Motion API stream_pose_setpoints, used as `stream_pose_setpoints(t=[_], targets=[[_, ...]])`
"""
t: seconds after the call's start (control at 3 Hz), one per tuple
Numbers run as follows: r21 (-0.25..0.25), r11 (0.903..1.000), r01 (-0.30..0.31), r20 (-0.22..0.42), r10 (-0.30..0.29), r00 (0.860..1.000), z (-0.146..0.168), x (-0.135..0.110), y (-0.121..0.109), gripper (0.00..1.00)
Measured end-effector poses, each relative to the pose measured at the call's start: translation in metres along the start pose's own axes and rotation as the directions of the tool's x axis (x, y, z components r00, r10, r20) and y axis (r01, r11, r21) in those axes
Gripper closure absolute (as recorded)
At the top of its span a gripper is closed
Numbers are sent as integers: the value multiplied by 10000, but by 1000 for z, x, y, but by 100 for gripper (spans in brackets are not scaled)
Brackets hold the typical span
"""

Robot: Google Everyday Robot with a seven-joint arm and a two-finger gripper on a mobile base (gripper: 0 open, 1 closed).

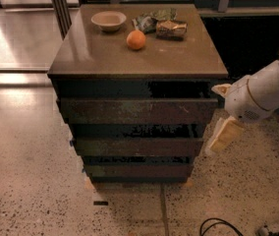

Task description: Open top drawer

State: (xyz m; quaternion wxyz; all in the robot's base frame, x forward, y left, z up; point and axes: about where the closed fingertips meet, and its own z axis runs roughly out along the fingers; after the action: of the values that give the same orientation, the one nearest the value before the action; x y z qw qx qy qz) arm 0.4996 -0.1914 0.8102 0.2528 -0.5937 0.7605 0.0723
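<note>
**A:** where's the claw sitting rn?

**B:** right side of the cabinet, level with the right end of the top drawer. The two pale fingers are spread wide, one high, one low, nothing between them. Can't tell if it touches the wood.

**A:** and the drawer?

**B:** directly under the tabletop, widest front, above two narrower drawers. Up top there's a bowl, an orange and snack packets.

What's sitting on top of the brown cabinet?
A bowl, an orange and two snack packets, one partly hidden behind the other. The gripper hangs beside the cabinet, near the top drawer.
</note>
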Motion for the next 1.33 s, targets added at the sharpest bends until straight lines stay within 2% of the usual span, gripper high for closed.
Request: stream_pose_setpoints(t=[0.33, 1.0, 1.33], targets=[[-59, 10000, -33, 309, 35, 9995, 10, 2, -1, 0], [21, 9995, 301, 1136, -301, 9931, 84, 10, -28, 0], [-180, 9986, 506, 1760, -467, 9833, 131, -1, -50, 0]])
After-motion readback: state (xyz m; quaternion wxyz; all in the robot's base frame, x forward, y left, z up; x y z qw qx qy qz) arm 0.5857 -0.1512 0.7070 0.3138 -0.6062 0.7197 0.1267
